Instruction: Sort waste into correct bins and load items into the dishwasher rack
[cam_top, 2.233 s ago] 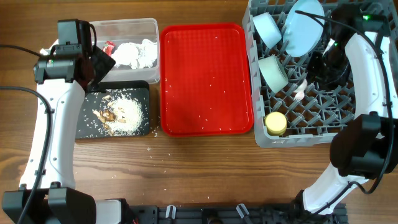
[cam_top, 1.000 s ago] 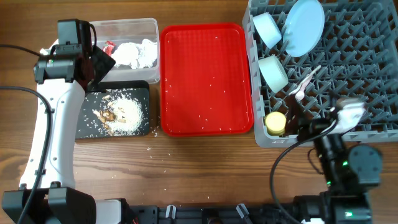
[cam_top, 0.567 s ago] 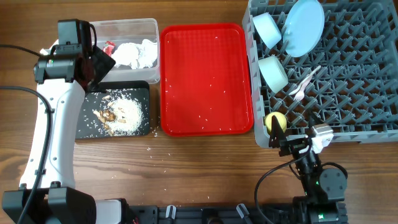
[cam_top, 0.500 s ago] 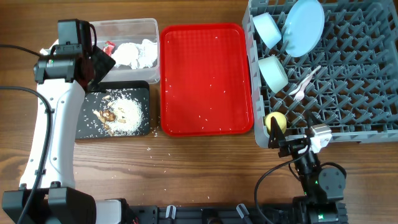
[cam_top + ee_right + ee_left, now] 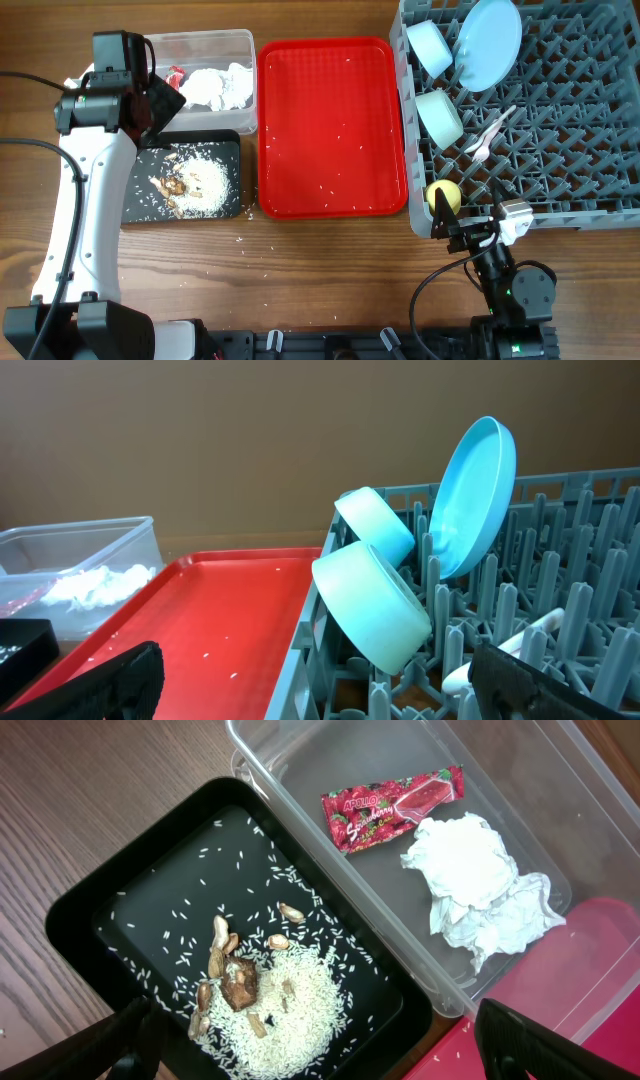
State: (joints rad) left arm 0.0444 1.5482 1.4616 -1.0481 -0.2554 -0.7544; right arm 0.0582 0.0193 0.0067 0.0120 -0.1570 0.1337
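Note:
In the clear tub [image 5: 205, 42] lie the red wrapper [image 5: 392, 806] and the white napkin [image 5: 478, 885]. Rice with brown bits [image 5: 280, 1010] sits in the black tray [image 5: 135, 205]. My left gripper [image 5: 330, 1060] hangs open and empty above the tray's edge nearest the clear tub. The grey rack [image 5: 580, 150] holds the blue plate [image 5: 490, 42] on edge, two bowls [image 5: 430, 45] [image 5: 440, 117], the yellow cup [image 5: 443, 197] and the white fork and spoon [image 5: 490, 135]. My right gripper [image 5: 470, 232] stands open and empty, low at the rack's front edge, facing the bowls [image 5: 370, 605].
The flat red tray [image 5: 330, 125] lies between the bins and the rack, with scattered rice grains on it. A few grains dot the wooden table [image 5: 300, 280] in front of the black tray. The right arm is folded near the table's front edge.
The right arm has drawn back from over the rack to the table's front edge and folded down; it has held still for the last half second. The left arm has not moved.

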